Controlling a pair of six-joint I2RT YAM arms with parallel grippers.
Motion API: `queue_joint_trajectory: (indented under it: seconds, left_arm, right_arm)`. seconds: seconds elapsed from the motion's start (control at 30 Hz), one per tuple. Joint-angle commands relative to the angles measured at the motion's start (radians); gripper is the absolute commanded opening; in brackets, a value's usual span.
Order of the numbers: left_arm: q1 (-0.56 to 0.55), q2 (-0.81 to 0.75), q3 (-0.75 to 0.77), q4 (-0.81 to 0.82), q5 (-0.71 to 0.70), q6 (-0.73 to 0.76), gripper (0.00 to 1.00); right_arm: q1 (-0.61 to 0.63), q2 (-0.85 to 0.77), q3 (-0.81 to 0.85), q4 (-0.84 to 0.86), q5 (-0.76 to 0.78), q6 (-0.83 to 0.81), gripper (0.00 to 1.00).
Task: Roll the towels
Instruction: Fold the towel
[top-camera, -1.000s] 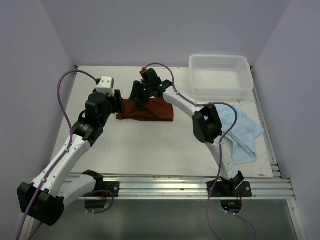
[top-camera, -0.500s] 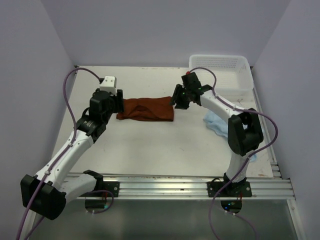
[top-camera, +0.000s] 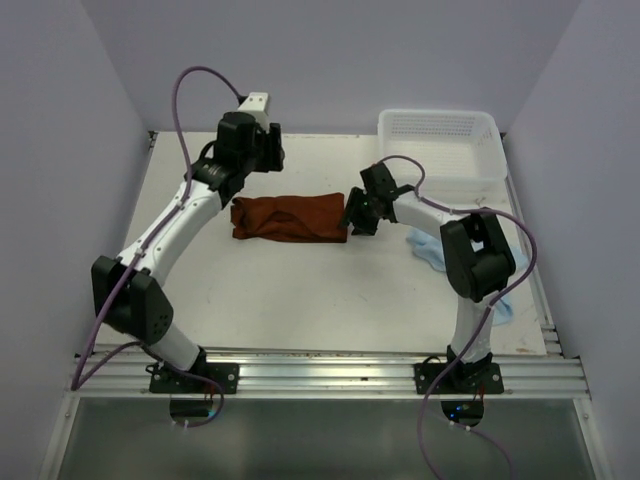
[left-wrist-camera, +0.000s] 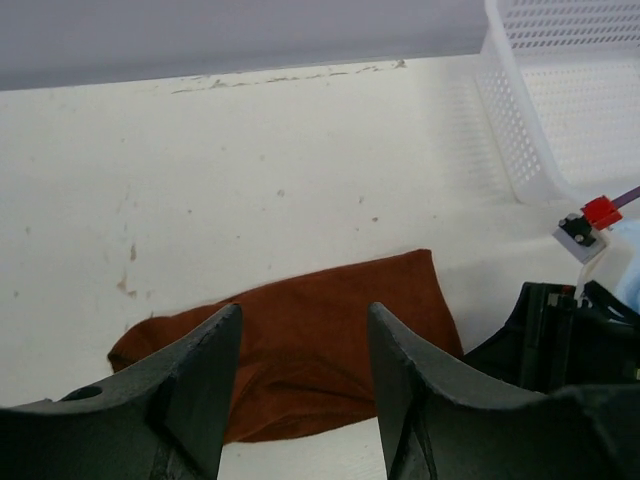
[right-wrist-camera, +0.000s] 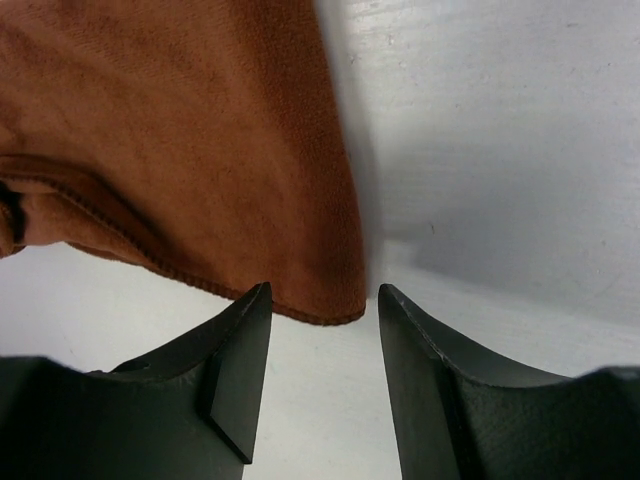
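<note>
both arms are white tubes joined by chunky black joints, the left arm (top-camera: 183, 215) and the right arm (top-camera: 422, 208) alike. thin purple cables (top-camera: 179, 95) run along them. behind the left fingers (left-wrist-camera: 190, 400) sits a white camera block (top-camera: 257, 103); behind the right fingers (right-wrist-camera: 235, 370), a small red-and-white part (left-wrist-camera: 598, 213). the fingers themselves are matte black, broad, wedge-shaped.
</note>
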Motion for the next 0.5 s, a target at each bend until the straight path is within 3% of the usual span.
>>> queue_joint_trajectory:
  seconds: [0.0,0.17,0.3,0.47]
  left_arm:
    - [-0.048,0.134,0.158,-0.101,0.041,-0.048,0.56]
    - [-0.111,0.255,0.226,-0.091,0.035,-0.064,0.57]
    - [-0.150,0.358,0.333,-0.114,0.053,-0.084,0.57]
    - [-0.184,0.518,0.451,-0.148,0.053,-0.129,0.57]
  right_arm:
    - [-0.017,0.034,-0.006,0.078,-0.014,0.021,0.51]
    - [-0.024,0.062,-0.029,0.130,-0.059,0.036,0.47]
    - [-0.024,0.054,-0.087,0.161,-0.067,0.041,0.21]
    - [-0.024,0.056,-0.149,0.226,-0.074,0.054,0.00]
